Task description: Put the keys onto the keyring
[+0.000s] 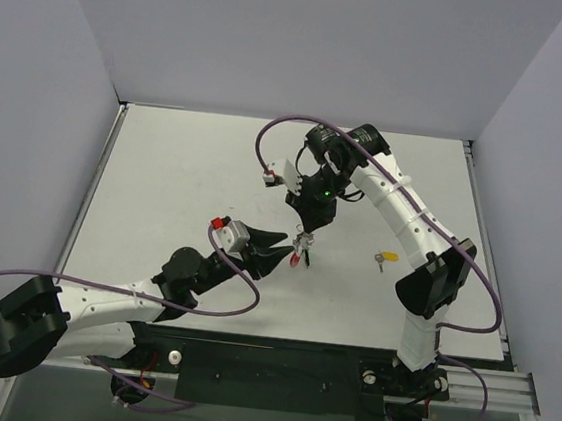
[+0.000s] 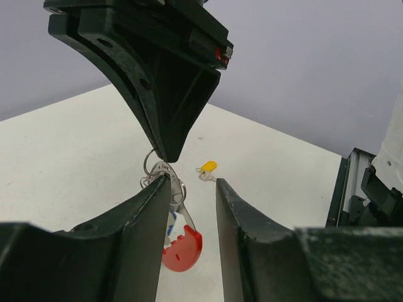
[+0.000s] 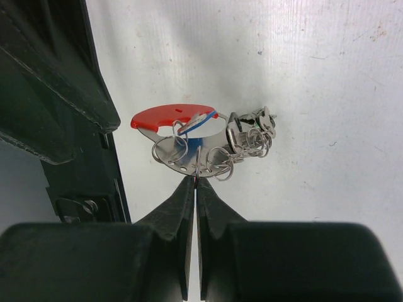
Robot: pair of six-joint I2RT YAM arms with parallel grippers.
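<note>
Top external view: The white flat surface (image 1: 164, 178) carries both arms. The left fingers (image 1: 270, 240), black and wedge-shaped, reach in from the lower left and stand spread, just beside the hanging keyring (image 1: 299, 257), a thin loop of red plastic and silvery metal. The right fingers (image 1: 308, 223), black and pointing down, are pressed together on the top of the keyring at the centre of the surface. A single silvery key with a yellow plastic cap (image 1: 387, 255) lies flat on the surface, well apart to the right.

Left wrist view: The left fingers (image 2: 145, 217) are spread, and the keyring (image 2: 182, 248) hangs in the gap between them, close against the left-hand finger; contact cannot be confirmed. The right fingers (image 2: 173, 107) descend from above and pinch the upper end of the keyring. The yellow-capped key (image 2: 206, 167) lies on the surface behind.

Right wrist view: The right fingers (image 3: 179, 207) are pressed together, pinching the silvery wire of the keyring (image 3: 173, 116). A cluster of small silvery split rings and keys (image 3: 249, 138) hangs on the loop's right side. The left fingers (image 3: 63, 88) stand at the left, beside the red arc.
</note>
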